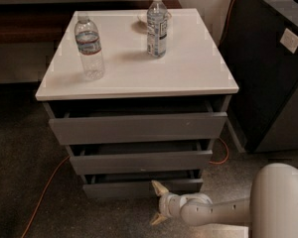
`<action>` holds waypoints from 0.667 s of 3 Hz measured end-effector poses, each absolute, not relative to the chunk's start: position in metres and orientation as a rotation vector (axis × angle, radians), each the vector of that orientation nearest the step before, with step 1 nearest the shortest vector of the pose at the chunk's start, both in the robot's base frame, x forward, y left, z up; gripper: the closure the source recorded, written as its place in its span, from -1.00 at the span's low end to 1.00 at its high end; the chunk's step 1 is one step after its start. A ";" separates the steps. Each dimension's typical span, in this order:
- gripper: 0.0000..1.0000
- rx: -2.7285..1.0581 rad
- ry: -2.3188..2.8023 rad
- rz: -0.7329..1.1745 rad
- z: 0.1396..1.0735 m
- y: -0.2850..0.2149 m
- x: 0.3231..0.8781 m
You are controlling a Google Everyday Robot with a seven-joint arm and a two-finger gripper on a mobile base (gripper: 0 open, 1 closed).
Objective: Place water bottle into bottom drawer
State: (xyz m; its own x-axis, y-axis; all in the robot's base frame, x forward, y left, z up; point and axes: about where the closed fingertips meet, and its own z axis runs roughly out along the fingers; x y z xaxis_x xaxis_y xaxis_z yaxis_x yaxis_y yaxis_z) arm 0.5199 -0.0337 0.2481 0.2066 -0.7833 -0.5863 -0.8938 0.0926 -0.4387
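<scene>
Presently, opening the drawer is judged to be the step in hand. Nearest the camera, the arm (223, 212) is seen reaching in low from the right. The gripper (154, 202) is held just in front of the bottom drawer (134, 188), near the floor, with its two fingers spread apart and nothing between them. Contact with the drawer front cannot be confirmed.

The bottom drawer is found only slightly ajar (a narrow dark gap shows above its front), which is judged too little for a bottle to be lowered in. No handle is fitted, so the next move is judged to call for a finger hooked over the top edge of the front and a straight pull outward. Only then can the bottle be fetched.

Above, the middle drawer (139, 161) and top drawer (136, 128) are noted projecting a little, and the middle front may hinder a finger's entry. An orange cable (44, 192) is recorded on the floor left of the cabinet.

On the white top (188, 68), the water bottle (89, 46) stands upright near the left front, well apart from the gripper. A taller bottle (156, 24) stands further back, with a small dish (141, 18) just behind it. A dark cabinet (268, 73) stands to the right.
</scene>
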 end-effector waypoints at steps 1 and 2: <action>-1.00 -1.696 1.574 0.187 0.247 -0.027 0.524; -1.00 -1.690 1.594 0.209 0.239 -0.022 0.531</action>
State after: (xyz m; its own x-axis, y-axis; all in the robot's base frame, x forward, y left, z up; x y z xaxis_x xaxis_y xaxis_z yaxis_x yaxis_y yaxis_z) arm 0.5314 -0.0222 0.2386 0.1974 -0.7718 -0.6044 -0.9015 0.0994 -0.4213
